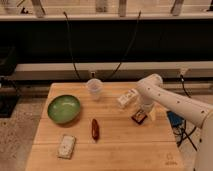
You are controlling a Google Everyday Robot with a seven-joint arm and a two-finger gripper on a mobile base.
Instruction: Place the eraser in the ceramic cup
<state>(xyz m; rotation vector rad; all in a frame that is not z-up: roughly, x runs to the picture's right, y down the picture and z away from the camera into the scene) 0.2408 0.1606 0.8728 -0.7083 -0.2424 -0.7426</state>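
The eraser (139, 117), a small dark block with an orange-brown top, lies on the wooden table (120, 150) at the right. My gripper (145, 111) hangs from the white arm directly over it, at or just above its far right side. Whether it touches the eraser is unclear. The ceramic cup (94, 88), pale and slightly translucent, stands upright at the table's back centre, well to the left of the gripper.
A wide green bowl (64, 108) sits at the left. A dark red oblong object (95, 129) lies mid-table. A pale speckled block (66, 146) lies at the front left. A white oblong pack (128, 98) lies just behind the eraser. Black cables hang behind the table.
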